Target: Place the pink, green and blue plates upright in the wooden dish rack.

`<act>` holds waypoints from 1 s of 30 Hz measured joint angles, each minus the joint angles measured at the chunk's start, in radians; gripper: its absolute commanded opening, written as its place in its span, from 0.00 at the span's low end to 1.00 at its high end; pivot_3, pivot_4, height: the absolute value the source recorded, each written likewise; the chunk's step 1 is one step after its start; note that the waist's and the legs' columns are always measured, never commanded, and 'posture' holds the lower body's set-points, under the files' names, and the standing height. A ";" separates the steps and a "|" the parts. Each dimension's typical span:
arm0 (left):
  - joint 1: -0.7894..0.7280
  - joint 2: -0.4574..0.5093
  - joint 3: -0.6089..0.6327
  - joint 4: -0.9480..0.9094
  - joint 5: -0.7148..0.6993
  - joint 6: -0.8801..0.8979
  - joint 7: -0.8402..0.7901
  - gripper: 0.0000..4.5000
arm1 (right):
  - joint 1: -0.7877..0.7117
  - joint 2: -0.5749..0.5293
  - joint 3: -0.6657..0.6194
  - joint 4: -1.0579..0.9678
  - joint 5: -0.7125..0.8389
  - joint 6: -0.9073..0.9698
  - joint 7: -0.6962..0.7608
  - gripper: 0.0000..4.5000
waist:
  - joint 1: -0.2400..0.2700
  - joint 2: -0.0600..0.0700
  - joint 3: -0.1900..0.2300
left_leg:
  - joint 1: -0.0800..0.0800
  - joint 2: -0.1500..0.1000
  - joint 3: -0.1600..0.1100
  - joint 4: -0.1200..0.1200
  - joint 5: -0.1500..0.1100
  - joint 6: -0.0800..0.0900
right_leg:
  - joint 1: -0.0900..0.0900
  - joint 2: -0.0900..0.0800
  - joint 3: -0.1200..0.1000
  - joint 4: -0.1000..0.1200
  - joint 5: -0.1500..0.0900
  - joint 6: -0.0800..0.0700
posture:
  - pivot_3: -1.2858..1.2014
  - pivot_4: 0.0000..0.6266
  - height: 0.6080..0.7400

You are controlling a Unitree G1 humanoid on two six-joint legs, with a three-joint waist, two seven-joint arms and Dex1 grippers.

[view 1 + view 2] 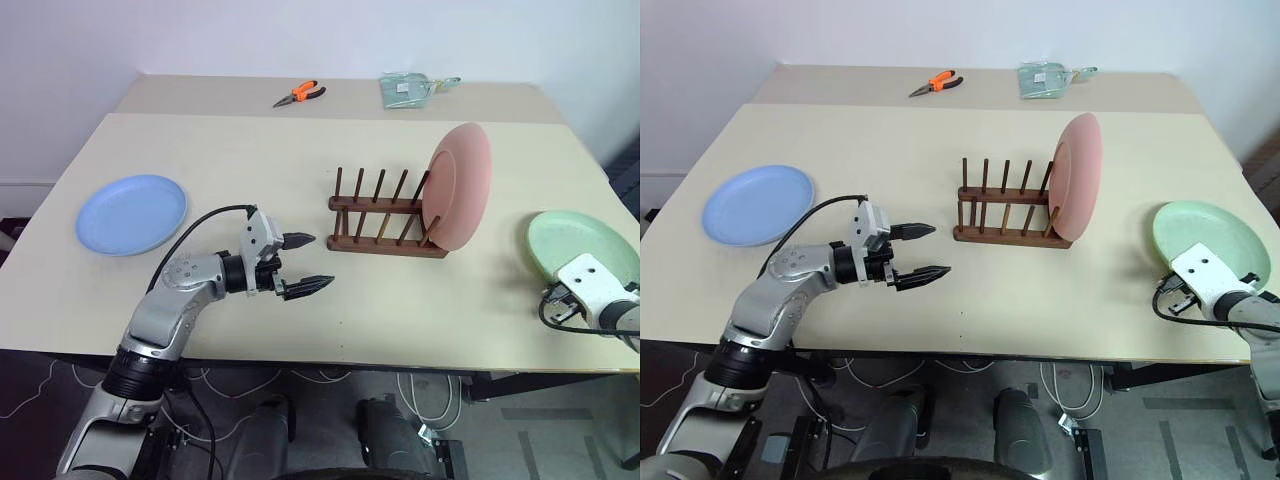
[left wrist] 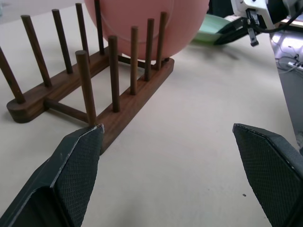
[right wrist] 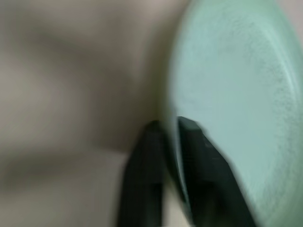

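Observation:
The pink plate (image 1: pixel 462 185) stands upright at the right end of the wooden dish rack (image 1: pixel 375 215), mid-table. Far to the left, the blue plate (image 1: pixel 131 213) lies flat. The green plate (image 1: pixel 580 240) lies near the table's right edge. My right gripper (image 3: pixel 168 127) is shut on the near rim of the green plate (image 3: pixel 236 85), one finger on each side of the edge. My left gripper (image 1: pixel 322 260) hovers open and empty in front of the rack's left end, pointing toward the rack.
Orange-handled pliers (image 1: pixel 300 94) and a pale green dustpan (image 1: pixel 410 90) lie on the far table section. The rack's left slots (image 2: pixel 85 80) stand free of plates. The table's front edge (image 1: pixel 330 355) runs nearer to me than my left gripper.

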 measured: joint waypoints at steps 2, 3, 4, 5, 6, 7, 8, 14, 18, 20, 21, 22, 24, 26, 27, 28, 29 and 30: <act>0.003 0.000 0.000 -0.003 0.000 0.001 0.000 1.00 | -0.023 0.029 -0.032 -0.012 0.019 0.027 -0.010 0.02 | -0.003 0.000 0.000 | 0.000 0.000 0.000 0.000 0.000 0.000 | 0.000 0.000 0.000 0.000 0.000 0.000 | 0.52 0.24 0.94; 0.003 0.000 0.001 -0.003 -0.001 0.001 0.000 1.00 | -0.030 0.037 -0.041 -0.025 0.029 0.039 -0.015 0.02 | -0.003 0.001 0.000 | 0.000 0.000 0.000 0.000 0.000 0.000 | 0.000 0.000 0.000 0.001 0.000 0.000 | 0.52 0.24 0.94; 0.003 0.000 0.006 -0.003 -0.001 0.000 0.001 1.00 | -0.048 0.046 -0.051 -0.038 0.041 0.043 -0.022 0.02 | -0.005 0.001 0.000 | 0.001 0.000 0.000 0.000 0.000 0.000 | 0.000 0.000 0.000 0.001 0.000 0.000 | 0.52 0.24 0.94; 0.002 -0.001 0.011 -0.001 -0.001 0.000 0.005 1.00 | -0.067 0.051 -0.063 -0.053 0.049 0.043 -0.031 0.02 | -0.006 0.002 0.001 | 0.001 0.000 0.000 0.000 0.000 0.000 | 0.000 0.000 0.001 0.001 0.000 0.000 | 0.52 0.24 0.94; -0.001 -0.001 0.017 0.005 -0.001 -0.003 0.011 1.00 | -0.097 0.054 -0.078 -0.071 0.060 0.041 -0.041 0.02 | -0.007 0.003 0.001 | 0.001 0.000 0.001 0.000 0.000 0.000 | 0.000 0.000 0.001 0.001 0.000 0.000 | 0.52 0.24 0.94; -0.006 -0.003 0.028 0.025 0.001 -0.011 0.021 1.00 | -0.158 0.058 -0.098 -0.097 0.081 0.041 -0.051 0.02 | -0.010 0.005 0.002 | 0.001 0.000 0.001 0.000 0.000 0.000 | -0.001 0.000 0.002 0.002 0.000 0.000 | 0.52 0.24 0.94; -0.011 -0.006 0.038 0.042 0.003 -0.020 0.031 1.00 | -0.205 0.059 -0.120 -0.131 0.102 0.038 -0.058 0.02 | -0.010 0.007 0.003 | 0.002 0.000 0.002 0.000 0.000 0.000 | -0.001 0.000 0.002 0.003 0.000 0.000 | 0.52 0.24 0.94; -0.046 0.001 0.094 0.145 0.035 -0.084 0.076 1.00 | -0.656 0.162 -0.241 -0.426 0.556 0.212 -0.115 0.02 | -0.002 0.006 0.004 | 0.001 0.002 -0.003 -0.001 0.000 0.000 | 0.000 0.003 -0.001 0.003 0.002 0.004 | 0.52 0.24 0.94; -0.045 0.015 0.120 0.169 0.047 -0.109 0.078 1.00 | -0.716 0.283 -0.273 -0.588 1.072 0.385 -0.210 0.02 | 0.008 0.001 0.002 | -0.002 0.003 -0.008 -0.001 0.000 0.000 | 0.000 0.000 -0.006 0.001 0.002 0.003 | 0.52 0.24 0.94; -0.044 0.011 0.119 0.169 0.047 -0.110 0.078 1.00 | -0.705 0.360 -0.232 -0.630 1.247 0.420 -0.290 0.02 | 0.004 0.002 0.003 | -0.003 0.001 -0.006 0.000 0.000 0.001 | -0.001 -0.004 -0.005 0.002 0.001 0.002 | 0.52 0.24 0.94; -0.043 0.010 0.119 0.168 0.046 -0.110 0.078 1.00 | -0.696 0.380 -0.216 -0.638 1.288 0.426 -0.323 0.02 | 0.003 0.002 0.003 | -0.004 0.001 -0.005 0.000 0.000 0.001 | -0.002 -0.004 -0.005 0.002 0.000 0.000 | 0.52 0.24 0.94; -0.038 0.008 0.120 0.163 0.045 -0.108 0.079 1.00 | -0.673 0.419 -0.191 -0.653 1.307 0.424 -0.372 0.02 | 0.001 0.001 0.002 | -0.004 0.001 -0.005 0.000 0.000 0.001 | -0.001 -0.004 -0.005 0.001 0.000 0.000 | 0.52 0.24 0.94; -0.028 0.003 0.119 0.145 0.044 -0.106 0.081 1.00 | -0.609 0.486 -0.125 -0.658 1.299 0.425 -0.439 0.02 | -0.001 0.001 0.001 | -0.004 0.001 -0.005 0.000 0.000 0.001 | -0.002 -0.004 -0.005 0.002 0.000 0.000 | 0.52 0.24 0.94; -0.022 0.001 0.118 0.128 0.043 -0.103 0.083 1.00 | -0.554 0.516 -0.066 -0.647 1.277 0.433 -0.477 0.02 | -0.001 0.003 0.003 | -0.006 0.001 -0.004 0.000 0.000 0.001 | -0.006 -0.004 -0.004 0.004 0.001 0.000 | 0.52 0.24 0.94; -0.020 0.001 0.118 0.123 0.042 -0.101 0.084 1.00 | -0.546 0.522 -0.056 -0.641 1.274 0.434 -0.491 0.02 | -0.001 0.003 0.003 | -0.007 0.001 -0.003 0.000 0.000 0.001 | -0.007 -0.004 -0.004 0.005 0.001 0.001 | 0.52 0.24 0.94; -0.019 0.001 0.118 0.120 0.042 -0.097 0.084 1.00 | -0.545 0.526 -0.051 -0.638 1.274 0.432 -0.506 0.02 | -0.001 0.003 0.003 | -0.007 0.000 -0.003 0.000 0.000 0.001 | -0.008 -0.004 -0.004 0.005 0.002 0.003 | 0.52 0.24 0.94; -0.017 0.002 0.118 0.114 0.041 -0.090 0.084 1.00 | -0.545 0.530 -0.051 -0.638 1.277 0.429 -0.518 0.02 | -0.002 0.003 0.003 | -0.007 0.000 -0.003 0.000 0.000 0.001 | -0.008 -0.003 -0.004 0.005 0.002 0.003 | 0.52 0.24 0.94; -0.011 0.002 0.118 0.103 0.038 -0.083 0.083 1.00 | -0.540 0.534 -0.050 -0.639 1.279 0.426 -0.526 0.02 | -0.002 0.003 0.003 | -0.007 0.000 -0.003 0.000 0.000 0.001 | -0.008 -0.002 -0.004 0.005 0.002 0.003 | 0.52 0.24 0.94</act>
